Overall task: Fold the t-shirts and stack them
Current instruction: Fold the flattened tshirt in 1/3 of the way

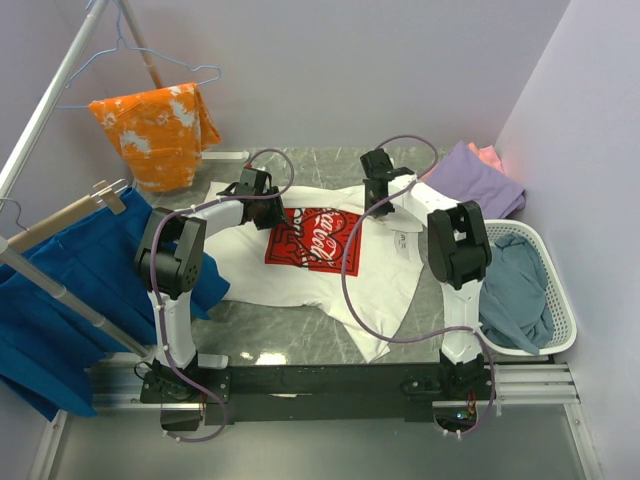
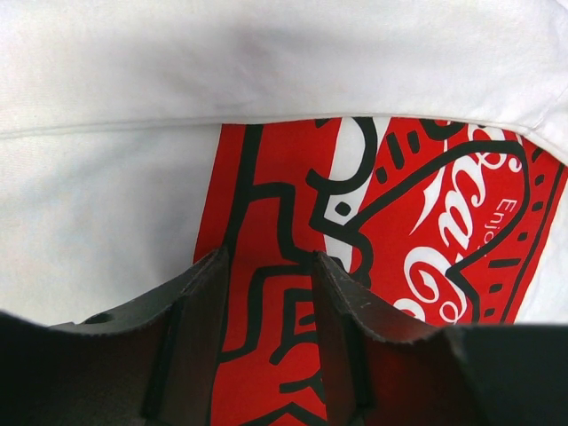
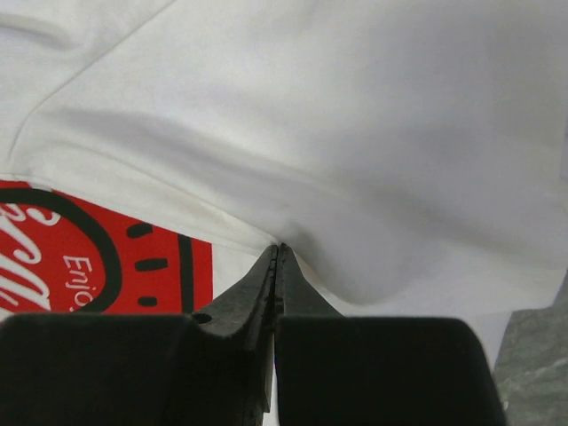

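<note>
The white t-shirt (image 1: 280,285) lies on the desk (image 1: 270,335). We see the right jaws pinching it — the left jaws are apart.

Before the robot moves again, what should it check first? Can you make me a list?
1. Right fingers holding the white t-shirt: ok, closed on a fold.
2. Left fingers holding cloth: not ok, open over the red print, nothing between them.
3. White t-shirt lying smooth: not ok, its near edge is crooked and rumpled.
4. Purple t-shirt neatly folded: cannot tell.
5. Grey-blue t-shirt out of the way: ok, in the basket.
</note>
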